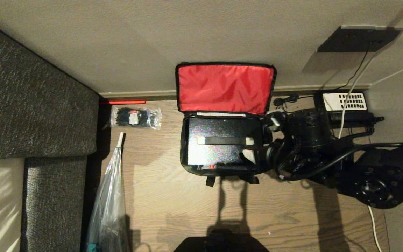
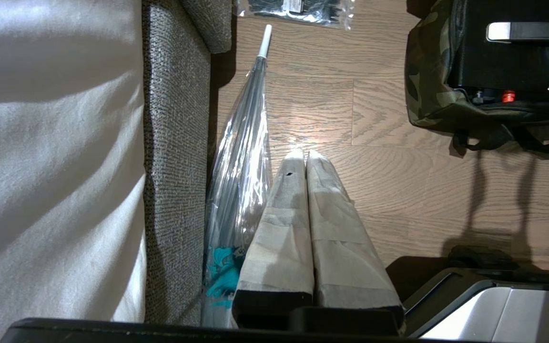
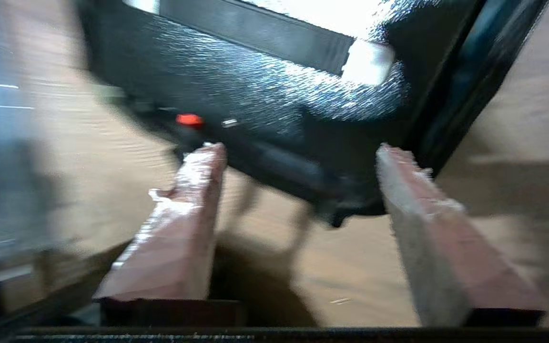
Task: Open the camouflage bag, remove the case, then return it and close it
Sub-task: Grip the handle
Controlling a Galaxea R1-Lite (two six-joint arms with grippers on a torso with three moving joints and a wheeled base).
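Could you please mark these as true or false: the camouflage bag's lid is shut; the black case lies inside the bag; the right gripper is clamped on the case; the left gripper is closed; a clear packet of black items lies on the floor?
1. The lid of the boxy camouflage fabric bag is shut. False: it stands open, red lining showing.
2. The flat black speckled hard case lies inside the bag. True.
3. The right gripper is clamped on the case. False: its fingers stand apart with nothing between them, beside the bag's edge.
4. The left gripper is closed and away from the bag. True.
5. A small clear plastic packet of black items lies on the wooden floor. True.
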